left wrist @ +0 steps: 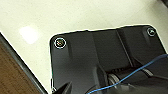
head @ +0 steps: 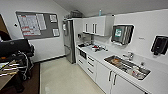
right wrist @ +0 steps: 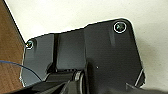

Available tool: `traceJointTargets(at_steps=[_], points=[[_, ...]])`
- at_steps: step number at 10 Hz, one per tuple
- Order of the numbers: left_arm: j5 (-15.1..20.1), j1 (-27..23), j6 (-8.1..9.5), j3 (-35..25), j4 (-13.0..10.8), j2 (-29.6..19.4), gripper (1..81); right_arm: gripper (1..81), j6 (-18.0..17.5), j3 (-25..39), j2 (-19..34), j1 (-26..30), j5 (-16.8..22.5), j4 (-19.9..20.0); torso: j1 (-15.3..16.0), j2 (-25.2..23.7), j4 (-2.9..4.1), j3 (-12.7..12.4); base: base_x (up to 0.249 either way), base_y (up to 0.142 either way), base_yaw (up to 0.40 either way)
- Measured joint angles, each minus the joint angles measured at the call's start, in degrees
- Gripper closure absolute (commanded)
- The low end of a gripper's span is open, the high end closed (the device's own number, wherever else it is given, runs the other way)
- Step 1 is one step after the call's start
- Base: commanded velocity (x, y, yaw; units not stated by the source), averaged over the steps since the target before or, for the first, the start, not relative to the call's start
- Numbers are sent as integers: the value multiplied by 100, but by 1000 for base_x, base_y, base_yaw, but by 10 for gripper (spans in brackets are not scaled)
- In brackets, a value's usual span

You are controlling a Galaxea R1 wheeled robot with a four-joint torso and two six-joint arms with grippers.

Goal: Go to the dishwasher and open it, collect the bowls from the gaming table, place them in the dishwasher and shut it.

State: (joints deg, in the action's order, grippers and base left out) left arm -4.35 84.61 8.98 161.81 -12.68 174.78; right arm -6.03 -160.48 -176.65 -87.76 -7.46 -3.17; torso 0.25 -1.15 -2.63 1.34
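Head view: the dishwasher, judged to be the dark-fronted built-in unit (head: 82, 53) under the far end of the long white counter (head: 105, 59), stood beside the tall steel refrigerator (head: 68, 41). Its front faced left, across the pale floor (head: 62, 75). The handle was not resolved and presumably ran horizontally. The door would likely be stiff and heavy, best gripped mid-handle. For the left tool (left wrist: 65, 88) and right tool (right wrist: 132, 88), opening and contents could not be determined.

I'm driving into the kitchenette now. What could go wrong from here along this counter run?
1. The chair and desk with trailing cables crowd the left, so the base may snag if it swings wide.
2. The counter edge and drawer handles jut along the right; hugging that side risks clipping them.
3. The pale floor looks glossy with glare, so wheels might slip when turning.
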Motion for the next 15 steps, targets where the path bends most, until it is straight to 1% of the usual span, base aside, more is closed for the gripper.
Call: traceJointTargets(at_steps=[8,15], points=[[9,2,-1,0,-5,1,10,10,0,-2,0,16,0,-5,0,0,0,-2,0,0,359],[26,2,-83,0,-7,30,10,10,0,-2,0,2,2,-5,0,0,0,-2,0,0,359]])
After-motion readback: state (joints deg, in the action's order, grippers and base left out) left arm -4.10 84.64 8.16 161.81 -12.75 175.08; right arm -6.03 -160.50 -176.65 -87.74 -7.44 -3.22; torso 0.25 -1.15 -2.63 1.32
